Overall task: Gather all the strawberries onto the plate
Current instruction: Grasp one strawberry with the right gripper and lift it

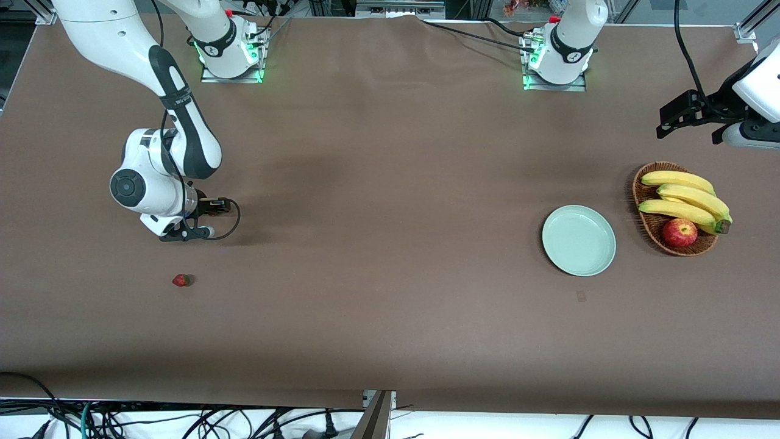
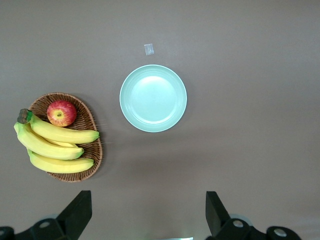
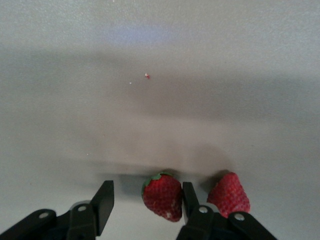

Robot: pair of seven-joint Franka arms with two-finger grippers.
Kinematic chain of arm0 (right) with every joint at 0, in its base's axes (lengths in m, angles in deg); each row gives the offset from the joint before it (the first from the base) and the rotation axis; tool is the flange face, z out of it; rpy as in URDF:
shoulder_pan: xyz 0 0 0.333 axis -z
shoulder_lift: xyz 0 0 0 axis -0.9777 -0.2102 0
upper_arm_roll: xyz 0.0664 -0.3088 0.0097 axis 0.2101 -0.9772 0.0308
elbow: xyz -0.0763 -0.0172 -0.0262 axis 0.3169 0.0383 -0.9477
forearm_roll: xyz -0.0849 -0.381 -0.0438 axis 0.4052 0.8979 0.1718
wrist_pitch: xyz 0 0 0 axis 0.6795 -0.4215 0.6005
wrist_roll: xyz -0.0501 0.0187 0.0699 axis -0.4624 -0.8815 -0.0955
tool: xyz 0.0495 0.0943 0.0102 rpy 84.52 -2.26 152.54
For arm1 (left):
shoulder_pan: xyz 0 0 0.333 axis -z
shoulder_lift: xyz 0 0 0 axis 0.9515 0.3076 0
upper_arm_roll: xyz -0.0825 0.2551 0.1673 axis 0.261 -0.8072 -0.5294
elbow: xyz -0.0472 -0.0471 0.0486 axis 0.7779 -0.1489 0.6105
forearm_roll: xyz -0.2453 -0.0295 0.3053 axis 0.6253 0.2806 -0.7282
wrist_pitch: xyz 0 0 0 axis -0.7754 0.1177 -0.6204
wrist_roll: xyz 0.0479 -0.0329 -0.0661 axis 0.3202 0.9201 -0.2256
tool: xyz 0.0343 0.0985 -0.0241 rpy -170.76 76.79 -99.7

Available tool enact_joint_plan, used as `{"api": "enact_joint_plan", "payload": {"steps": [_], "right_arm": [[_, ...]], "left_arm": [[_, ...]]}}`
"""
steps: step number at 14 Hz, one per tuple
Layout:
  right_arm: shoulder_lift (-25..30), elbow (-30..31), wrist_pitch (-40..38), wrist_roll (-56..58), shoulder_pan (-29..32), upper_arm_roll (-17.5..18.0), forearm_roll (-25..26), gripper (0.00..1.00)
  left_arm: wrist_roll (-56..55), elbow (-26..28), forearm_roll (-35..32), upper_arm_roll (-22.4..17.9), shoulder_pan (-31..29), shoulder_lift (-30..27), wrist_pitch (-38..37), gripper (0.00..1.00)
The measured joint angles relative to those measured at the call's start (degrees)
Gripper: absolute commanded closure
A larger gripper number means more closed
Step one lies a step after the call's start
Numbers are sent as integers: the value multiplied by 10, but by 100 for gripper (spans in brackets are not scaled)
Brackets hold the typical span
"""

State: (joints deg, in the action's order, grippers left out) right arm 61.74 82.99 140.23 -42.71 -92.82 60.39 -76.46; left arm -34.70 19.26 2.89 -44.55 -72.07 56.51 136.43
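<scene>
In the right wrist view my right gripper point(image 3: 146, 186) is down at the table with a strawberry point(image 3: 162, 196) between its fingers. One finger touches the berry and the other stands off it with a gap, so the gripper is open. A second strawberry point(image 3: 229, 194) lies just outside the touching finger. In the front view the right hand hides both berries. A third strawberry point(image 1: 181, 280) lies nearer the camera than that hand. The empty mint-green plate point(image 1: 579, 240) point(image 2: 153, 98) sits toward the left arm's end. My left gripper point(image 2: 147, 196) point(image 1: 685, 116) waits high there, open and empty.
A wicker basket point(image 1: 646, 228) point(image 2: 90, 150) with bananas point(image 1: 685, 198) and a red apple point(image 1: 679, 232) stands beside the plate, toward the left arm's end. A small pale tag point(image 2: 149, 49) lies on the cloth near the plate. Cables hang along the table's front edge.
</scene>
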Motion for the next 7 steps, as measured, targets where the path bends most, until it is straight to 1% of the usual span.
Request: {"api": "enact_joint_plan", "payload": {"steps": [3,5,7], "right_arm": [[-3,0,1,1,0,1,-1,79],[-3,0,1,1,0,1,-2,84],[-2,-3,1,1,0,1,-2,84]], "left_arm": [[0,0,0,0,0,0,0,0],[0,0,0,0,0,0,-1,0],[0,0,0,0,-1,0,-2,0]]}}
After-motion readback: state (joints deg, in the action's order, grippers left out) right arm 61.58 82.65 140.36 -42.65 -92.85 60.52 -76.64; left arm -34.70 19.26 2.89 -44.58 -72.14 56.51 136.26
